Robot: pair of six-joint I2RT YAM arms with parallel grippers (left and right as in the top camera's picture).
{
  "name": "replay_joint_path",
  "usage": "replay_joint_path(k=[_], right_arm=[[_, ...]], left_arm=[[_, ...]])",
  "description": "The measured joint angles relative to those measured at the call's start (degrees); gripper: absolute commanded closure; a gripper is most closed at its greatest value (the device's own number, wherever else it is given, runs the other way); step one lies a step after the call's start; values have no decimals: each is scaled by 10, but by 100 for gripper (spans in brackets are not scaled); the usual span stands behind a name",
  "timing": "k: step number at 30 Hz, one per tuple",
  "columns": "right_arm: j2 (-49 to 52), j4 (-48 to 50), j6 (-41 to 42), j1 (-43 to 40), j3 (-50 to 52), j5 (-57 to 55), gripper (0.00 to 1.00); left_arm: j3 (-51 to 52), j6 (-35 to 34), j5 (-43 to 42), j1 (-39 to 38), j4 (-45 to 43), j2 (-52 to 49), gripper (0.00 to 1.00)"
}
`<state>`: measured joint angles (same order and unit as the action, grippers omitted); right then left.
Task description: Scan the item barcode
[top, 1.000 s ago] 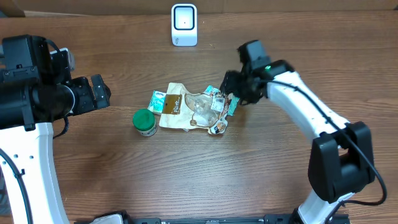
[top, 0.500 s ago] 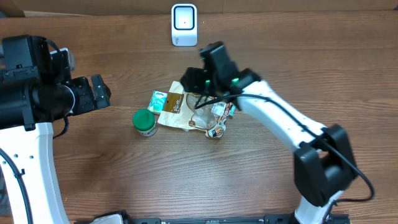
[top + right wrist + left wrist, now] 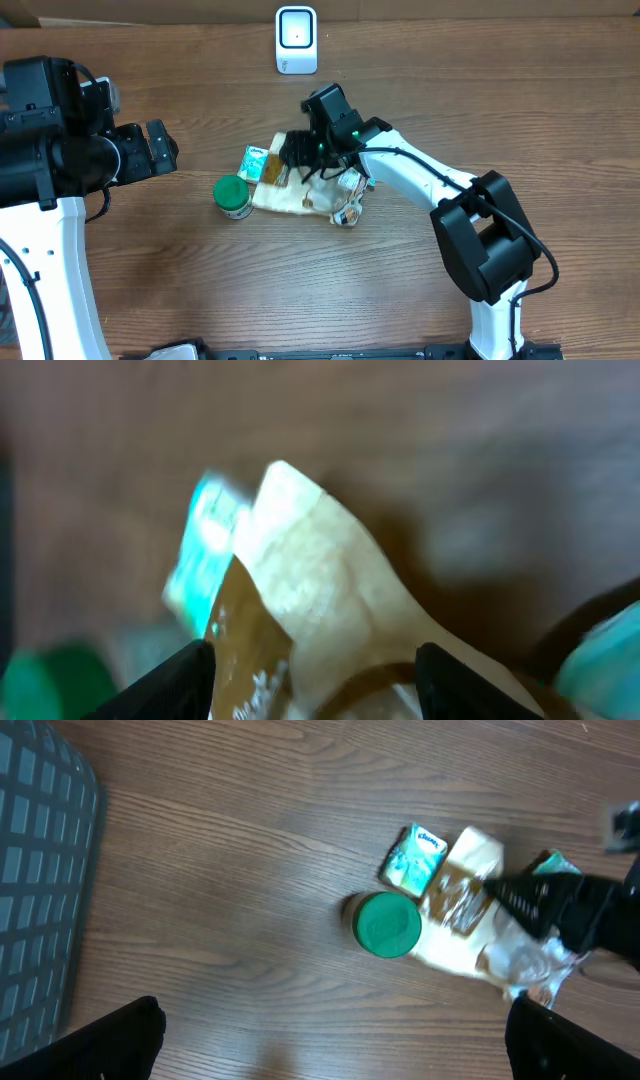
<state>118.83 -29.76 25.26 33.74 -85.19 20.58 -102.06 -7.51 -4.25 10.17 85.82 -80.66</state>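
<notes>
Hovering over the cream pouch (image 3: 280, 197) on the desk (image 3: 400, 290), right jaws parted. Hanging well apart, left jaws wide.

Overhead: fixed above the table (image 3: 400, 300), looking straight down from far off; the green-lidded jar (image 3: 233, 196) lies left of frame centre.
Left wrist: high and well to the left of the jar, facing down at it, with wide wood around.
Right wrist: very close, low over the cream pouch (image 3: 320, 590) just right of the jar; blurred.
Shared: all three views hold the jar and the pouch.
</notes>
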Motion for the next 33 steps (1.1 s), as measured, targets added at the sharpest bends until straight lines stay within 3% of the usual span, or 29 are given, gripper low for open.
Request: replay_joint_path(k=[3,10,13,19,26,33], right_arm=[[-8,-92,-54,-8,-11,58,28],[-31,-331,-170,-32,-36,100,28],[-33,-376,-189,-34,-36,101,29],[-33,-383,-183,-19,-36,111,44],[-33,-354,-103,86,-36,79,61],[-31,-336,8,128,-17,19,64]], left_arm=[[0,0,0,0,0,0,0],[0,0,0,0,0,0,0],[0,0,0,0,0,0,0],[0,0,0,0,0,0,0],[0,0,0,0,0,0,0],[0,0,0,0,0,0,0]])
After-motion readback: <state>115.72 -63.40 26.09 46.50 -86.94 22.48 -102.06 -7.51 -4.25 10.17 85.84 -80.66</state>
